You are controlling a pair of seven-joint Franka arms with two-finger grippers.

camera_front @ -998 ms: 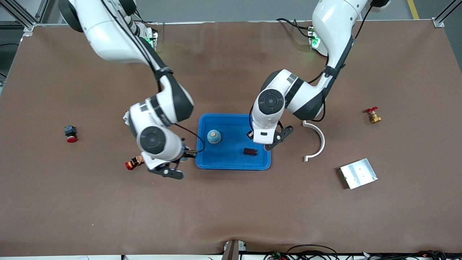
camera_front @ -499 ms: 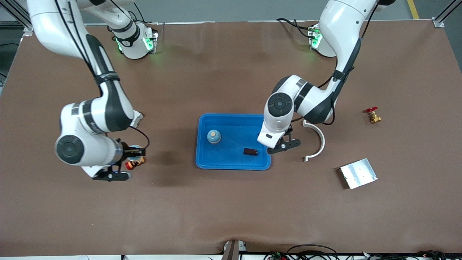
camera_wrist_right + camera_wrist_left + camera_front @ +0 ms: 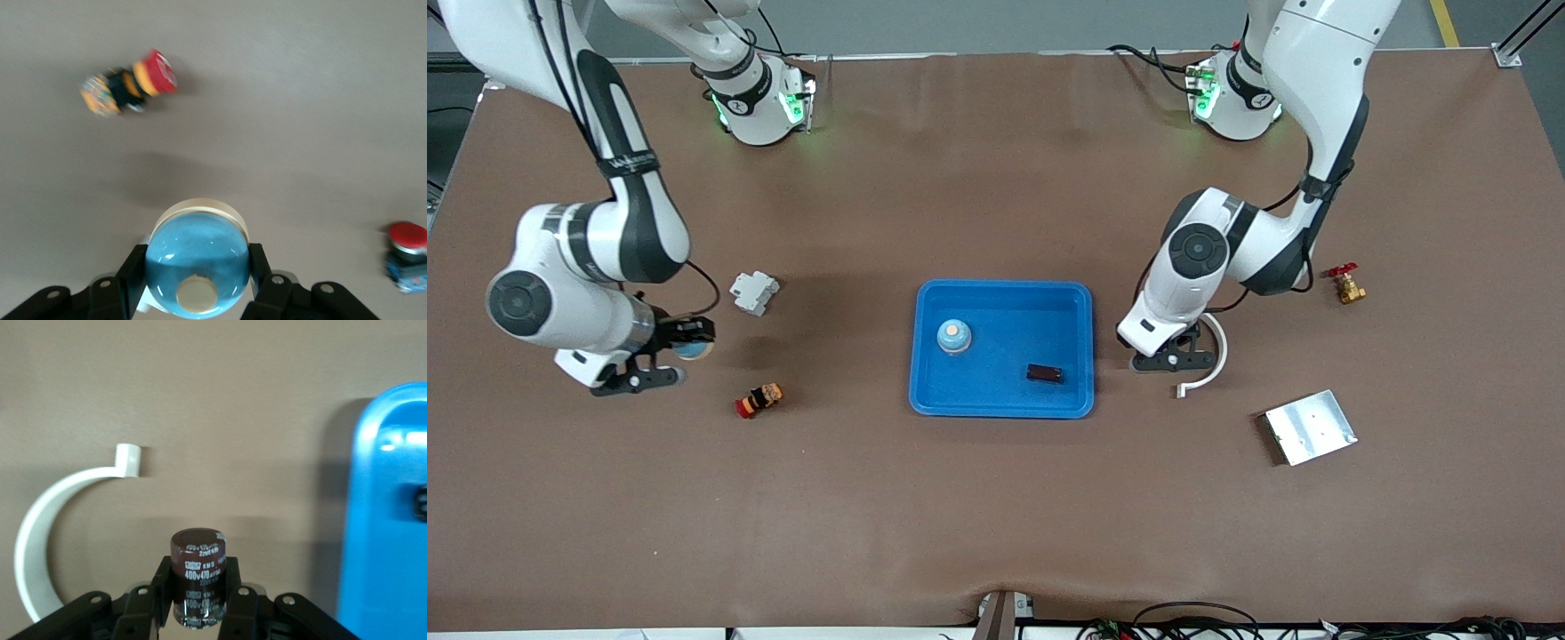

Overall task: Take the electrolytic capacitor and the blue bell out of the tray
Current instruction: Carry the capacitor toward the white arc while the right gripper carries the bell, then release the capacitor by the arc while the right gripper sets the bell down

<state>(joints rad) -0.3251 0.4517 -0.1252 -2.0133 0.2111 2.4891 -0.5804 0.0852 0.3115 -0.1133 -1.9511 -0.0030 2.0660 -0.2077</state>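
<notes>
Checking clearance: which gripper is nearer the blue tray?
Left. The left gripper, holding the capacitor, hovers just beside the tray; the right gripper, holding the bell, is well off toward its end.

Robotics lab, two white arms (image 3: 605,222) on a brown-covered table (image 3: 996,498), aluminium frame posts (image 3: 1516,44) at its corners, loose cables (image 3: 1192,618) along the edge

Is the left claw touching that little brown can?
Touching. The left wrist view shows the left claw squeezing the capacitor between both fingers.

Blue tray (image 3: 1003,404), white curved bracket (image 3: 1216,356), brass valve (image 3: 1348,286), metal plate (image 3: 1311,427), white breaker (image 3: 753,292).
</notes>
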